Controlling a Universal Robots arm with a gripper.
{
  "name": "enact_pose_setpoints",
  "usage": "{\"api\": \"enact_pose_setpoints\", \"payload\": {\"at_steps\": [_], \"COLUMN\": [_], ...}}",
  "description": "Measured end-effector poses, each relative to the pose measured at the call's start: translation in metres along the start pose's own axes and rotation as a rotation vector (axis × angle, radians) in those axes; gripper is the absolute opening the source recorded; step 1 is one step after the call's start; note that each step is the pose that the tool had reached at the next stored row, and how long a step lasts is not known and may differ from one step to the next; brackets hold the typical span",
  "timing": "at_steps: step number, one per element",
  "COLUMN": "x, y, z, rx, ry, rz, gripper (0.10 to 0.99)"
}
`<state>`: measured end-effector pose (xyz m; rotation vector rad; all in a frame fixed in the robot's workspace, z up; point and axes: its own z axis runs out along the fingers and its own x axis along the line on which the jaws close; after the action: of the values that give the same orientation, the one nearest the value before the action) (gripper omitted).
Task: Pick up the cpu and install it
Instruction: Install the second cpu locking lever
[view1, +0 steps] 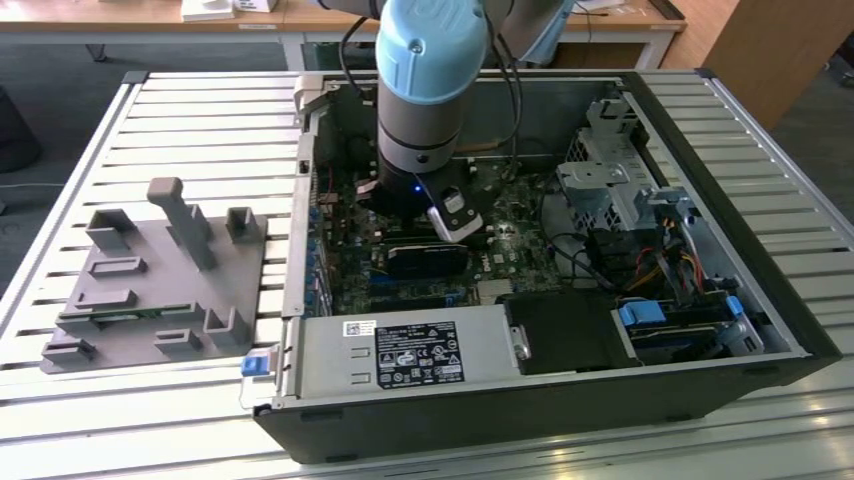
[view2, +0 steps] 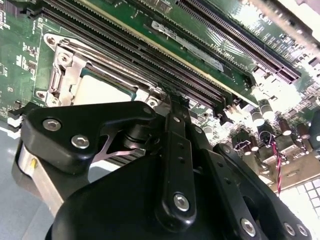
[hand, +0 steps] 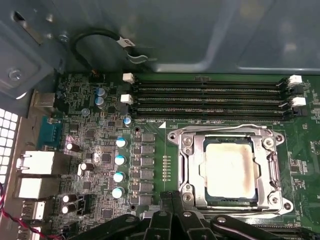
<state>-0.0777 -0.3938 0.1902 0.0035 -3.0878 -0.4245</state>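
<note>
The gripper (view1: 454, 222) hangs low inside the open computer case (view1: 747, 330), just above the motherboard (hand: 90, 150). In the second wrist view its black linkages (view2: 175, 150) run together toward a single tip near the socket, so the fingers look closed, with nothing visible between them; the tips themselves are hard to make out.

The cpu (hand: 231, 167) lies flat inside the metal socket frame (hand: 187, 165), its pale silver top facing up, seated level within the frame's opening. The gripper's linkage sits just beside the frame's near edge in the first wrist view, apart from the chip. In the second wrist view the cpu (view2: 102, 90) shows partly behind the gripper body.

Beside the socket frame run the long dark memory slots (hand: 210, 95) with white end clips. On the other side of the socket frame stands a row of blue-topped capacitors (hand: 120, 167).

Outside the case, toward the exterior view's left, a grey fixture tray (view1: 147, 300) rests on the slatted table (view1: 80, 140).
</note>
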Motion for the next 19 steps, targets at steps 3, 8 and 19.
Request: {"api": "enact_pose_setpoints", "payload": {"at_steps": [3, 8, 19], "x": [0.0001, 0.0005, 0.0010], "y": [0.0012, 0.0042, 0.0107], "z": [-0.0037, -0.0147, -0.0374], "rx": [-0.001, -0.001, -0.005], "ry": [-0.0004, -0.0001, 0.0000], "rz": [0.000, 0.000, 0.000], "gripper": [0.106, 0.106, 0.106]}}
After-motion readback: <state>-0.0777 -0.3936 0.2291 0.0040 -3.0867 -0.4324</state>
